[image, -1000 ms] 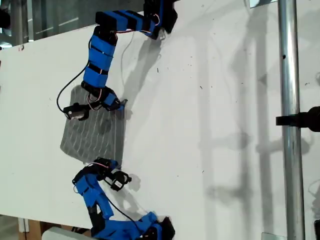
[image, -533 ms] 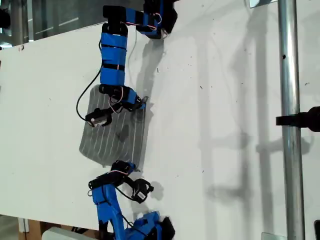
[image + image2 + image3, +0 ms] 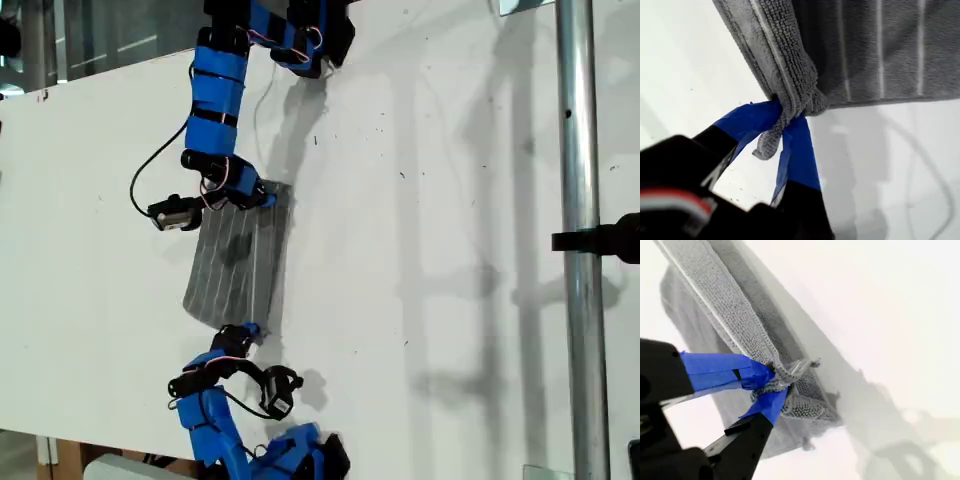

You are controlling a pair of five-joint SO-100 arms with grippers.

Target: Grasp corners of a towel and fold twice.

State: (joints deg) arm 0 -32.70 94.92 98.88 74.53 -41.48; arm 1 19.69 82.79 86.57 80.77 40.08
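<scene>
Towel (image 3: pixel 235 260) first: over the last second you can see it slide toward the exterior view's right across the white table (image 3: pixel 420 200). Its outline has also narrowed, from a broad grey patch to a slimmer strip stretched between the two arms. I read that as the held edge being carried up and over the rest of the cloth, so the first fold looks under way rather than finished (the far edge seems to lie on the table, though the overhead angle makes that hard to confirm).

Both tools are clamped on fabric. My first gripper (image 3: pixel 785 125) has its blue-taped jaws pinched tight on one corner (image 3: pixel 767 145), with a small tuft poking out below them and the striped cloth spreading away behind. My second gripper (image 3: pixel 771 382) is likewise closed on another corner (image 3: pixel 800 367), with the hem bunched up between its jaws.

In the exterior view one arm (image 3: pixel 215 110) reaches down from the top edge and the other arm (image 3: pixel 215 420) reaches up from the bottom. Each meets the towel at an end of its right-hand edge, but the wrist views don't tell you which arm is which.

Next you'll probably want both held corners brought across evenly. If one arm leads, the edge may land skewed.
</scene>
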